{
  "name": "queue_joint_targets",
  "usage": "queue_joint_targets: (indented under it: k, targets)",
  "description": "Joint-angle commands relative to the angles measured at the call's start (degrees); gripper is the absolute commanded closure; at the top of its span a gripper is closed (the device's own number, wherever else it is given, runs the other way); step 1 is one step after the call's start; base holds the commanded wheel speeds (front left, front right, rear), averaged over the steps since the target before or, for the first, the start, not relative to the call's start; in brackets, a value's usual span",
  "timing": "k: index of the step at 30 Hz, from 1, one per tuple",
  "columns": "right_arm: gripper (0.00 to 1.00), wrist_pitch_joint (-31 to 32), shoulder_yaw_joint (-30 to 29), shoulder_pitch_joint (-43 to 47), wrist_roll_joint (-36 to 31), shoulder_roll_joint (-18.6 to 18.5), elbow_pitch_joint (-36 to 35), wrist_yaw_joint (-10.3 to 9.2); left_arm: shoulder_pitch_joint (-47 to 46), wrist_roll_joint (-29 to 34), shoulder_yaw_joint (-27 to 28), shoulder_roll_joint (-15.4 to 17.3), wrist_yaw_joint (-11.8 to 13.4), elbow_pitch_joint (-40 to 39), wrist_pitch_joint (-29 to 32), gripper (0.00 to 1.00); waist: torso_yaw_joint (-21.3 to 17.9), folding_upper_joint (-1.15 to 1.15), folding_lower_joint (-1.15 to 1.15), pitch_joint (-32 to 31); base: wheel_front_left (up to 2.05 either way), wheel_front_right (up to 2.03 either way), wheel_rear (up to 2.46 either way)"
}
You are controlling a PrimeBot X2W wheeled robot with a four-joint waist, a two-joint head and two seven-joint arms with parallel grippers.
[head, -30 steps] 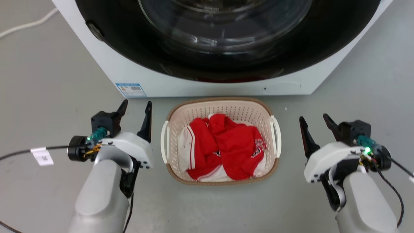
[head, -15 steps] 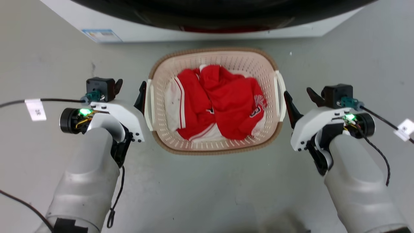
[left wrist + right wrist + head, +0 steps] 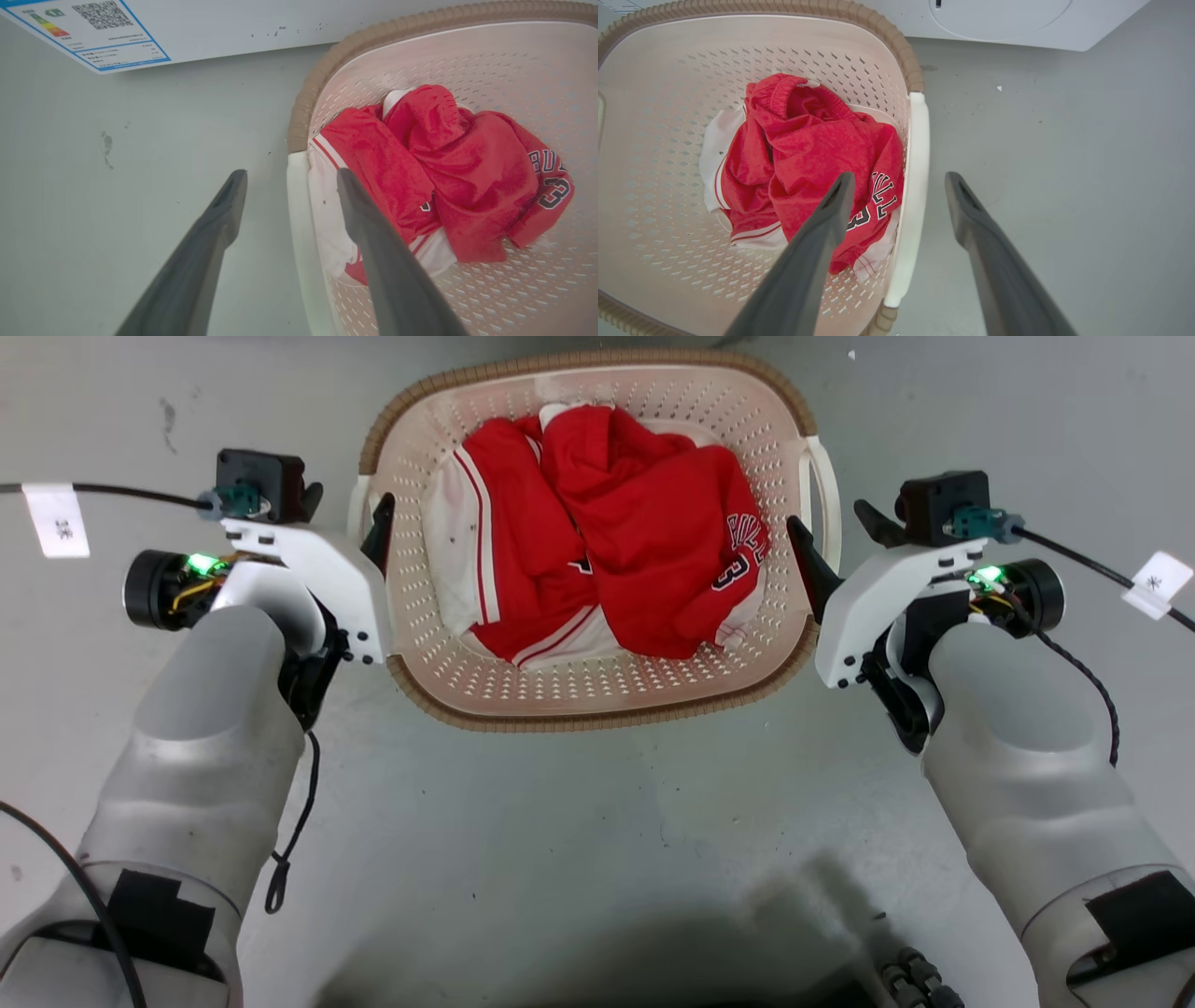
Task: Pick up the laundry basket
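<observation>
Head view, entry one: laundry basket point(image 3: 597, 719), cream perforated plastic with a brown woven-look rim. It stands on the grey floor point(image 3: 597, 831) with its mouth upward, between the two arms.

- Long axis: runs across the view from the robot's left to its right, with a white loop handle at each short end. The long sides face toward and away from the robot.
- Contents: crumpled red and white garments point(image 3: 644, 523) (dark lettering and a numeral show on one fold).

Entry two: left gripper point(image 3: 347, 509).
- Fingers spread apart.
- Left wrist view: the gripper point(image 3: 290, 175) straddles the left handle point(image 3: 299, 233), one finger over the floor and the other over the basket's inside.
- Contact with the handle cannot be told.

Entry three: right gripper point(image 3: 827, 518).
- Fingers likewise spread.
- Right wrist view: the gripper point(image 3: 900, 177) has the right handle point(image 3: 917, 186) between its fingers, the inner one above the garments and the outer one above the floor.
- Whether either finger touches the plastic cannot be told.

Entry four: washer panel point(image 3: 1017, 23), white, just beyond the basket's far long side. A blue-bordered label point(image 3: 93, 32) sits on it toward the left.
</observation>
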Motion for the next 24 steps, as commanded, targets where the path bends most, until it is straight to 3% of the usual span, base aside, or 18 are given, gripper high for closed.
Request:
queue_joint_targets:
  k: [1,18,19,20,21,24]
  targets:
    - [0.00,-0.20,0.81,-1.29,0.94,0.04,0.48,-0.02,-1.07,-0.36,-0.57,0.40,0.05,0.55,0.33,0.00,-0.23,0.00,-0.01,1.31,0.00,0.00,0.00]
    - [0.00,2.40,9.06,-7.73,9.64,0.02,5.82,-0.03,-7.48,-5.32,-6.55,0.84,0.06,5.07,0.15,0.00,-0.30,0.00,-0.01,6.42,0.00,0.00,0.00]
    - [0.51,2.65,9.38,-7.91,10.30,0.02,5.86,-0.02,-7.54,-5.66,-7.03,0.56,0.06,4.96,0.27,0.14,-0.27,0.00,-0.01,6.53,0.00,0.00,0.00]
    - [0.84,2.86,9.89,-8.00,10.75,0.03,5.87,-0.02,-7.52,-6.16,-7.47,0.36,0.06,4.79,0.44,0.74,-0.24,0.00,-0.01,6.60,0.00,0.00,0.00]
    - [1.00,2.93,10.34,-8.12,11.11,0.04,5.92,-0.02,-7.48,-6.57,-7.88,0.38,0.06,4.62,0.65,1.00,-0.22,0.00,-0.01,6.66,0.00,0.00,0.00]
    - [1.00,2.63,11.45,-8.46,12.05,0.06,6.21,-0.02,-7.64,-7.61,-9.09,1.02,0.06,4.53,0.50,1.00,-0.27,0.00,-0.01,6.76,0.00,0.00,0.00]
